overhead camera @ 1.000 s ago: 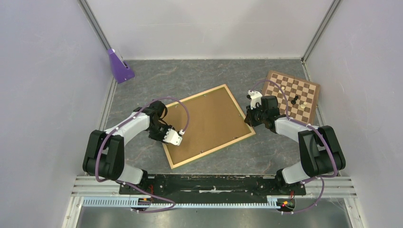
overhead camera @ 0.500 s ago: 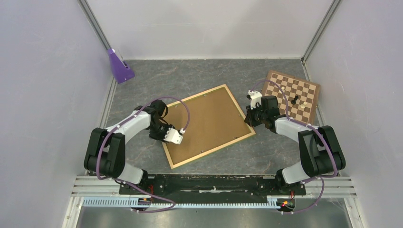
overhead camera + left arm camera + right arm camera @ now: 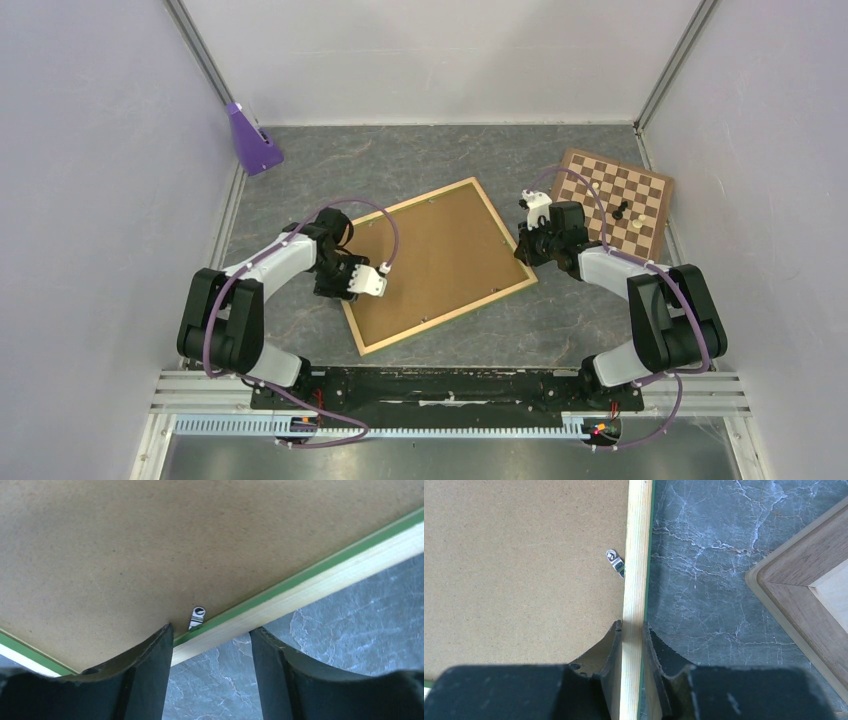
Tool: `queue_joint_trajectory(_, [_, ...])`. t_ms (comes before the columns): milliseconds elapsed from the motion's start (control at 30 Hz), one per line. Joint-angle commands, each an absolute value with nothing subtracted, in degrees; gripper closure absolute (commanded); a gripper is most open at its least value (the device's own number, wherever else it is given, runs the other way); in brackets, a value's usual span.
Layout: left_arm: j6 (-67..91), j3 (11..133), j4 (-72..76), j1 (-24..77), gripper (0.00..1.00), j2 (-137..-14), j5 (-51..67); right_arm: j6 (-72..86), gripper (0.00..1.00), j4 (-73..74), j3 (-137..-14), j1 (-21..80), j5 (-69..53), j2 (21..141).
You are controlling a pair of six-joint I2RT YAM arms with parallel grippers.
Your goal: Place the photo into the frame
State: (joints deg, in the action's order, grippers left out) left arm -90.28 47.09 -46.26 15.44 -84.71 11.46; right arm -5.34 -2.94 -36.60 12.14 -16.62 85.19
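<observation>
Since a second ago, the left gripper has turned a little at the frame's left rail and its jaws have spread; the frame itself has not shifted.

From the overhead camera, we see the frame lying flat and askew in the middle of the grey marbled table, pale back face up. A brown hardboard panel fills it. The right gripper sits at the frame's right rail. Just beyond it lies a chessboard carrying a dark chess piece and two pale chess pieces. A purple block stands at the far left corner.

From the left wrist camera, we see the gripper's jaws standing apart across the rail, one finger over the hardboard, the other over the table, neither pinching the wood. A small metal clip rests on the panel's edge between them.

From the right wrist camera, we see both fingers pressed against the sides of the pale rail, clamping it. Another clip lies on the panel just ahead. The chessboard's corner shows at the right, apart from the frame.
</observation>
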Motion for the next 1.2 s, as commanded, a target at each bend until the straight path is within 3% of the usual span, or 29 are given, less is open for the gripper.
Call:
queue_joint_trajectory(0, [-83.2,46.8,-40.8,14.9,0.33,-83.8,12.1,-5.3,0.86,-3.4,-36.2,12.2,-17.2,84.0])
queue_joint_trajectory(67, [-81.2,48.7,-41.3,14.5,0.24,-84.0,12.6,-5.4,0.86,-3.3,-36.3,12.2,-17.5,84.0])
queue_joint_trajectory(200, [-75.9,53.0,-42.6,14.1,0.21,-84.7,14.0,-5.8,0.80,-3.1,-36.6,12.2,-17.7,83.2])
queue_joint_trajectory(367, [-65.7,58.1,-44.3,14.3,0.19,-85.0,16.0,-6.1,0.54,-2.9,-37.0,12.2,-18.4,82.1])
queue_joint_trajectory(533, [-56.0,61.3,-46.5,17.5,0.18,-84.6,14.1,-7.1,0.21,-2.5,-37.7,12.2,-20.4,81.1])
queue_joint_trajectory(733, [-47.3,66.0,-47.5,20.3,0.18,-84.3,11.9,-10.3,0.02,-3.3,-37.4,12.2,-20.1,77.3])
queue_joint_trajectory(933, [-40.6,71.2,-48.5,21.4,0.17,-84.8,13.5,-14.0,0.02,-3.1,-36.0,12.2,-15.8,71.9])
queue_joint_trajectory(1167, [-35.7,74.3,-52.6,29.7,0.16,-85.8,16.3,-18.3,0.02,-2.8,-32.9,12.0,-13.6,66.6])
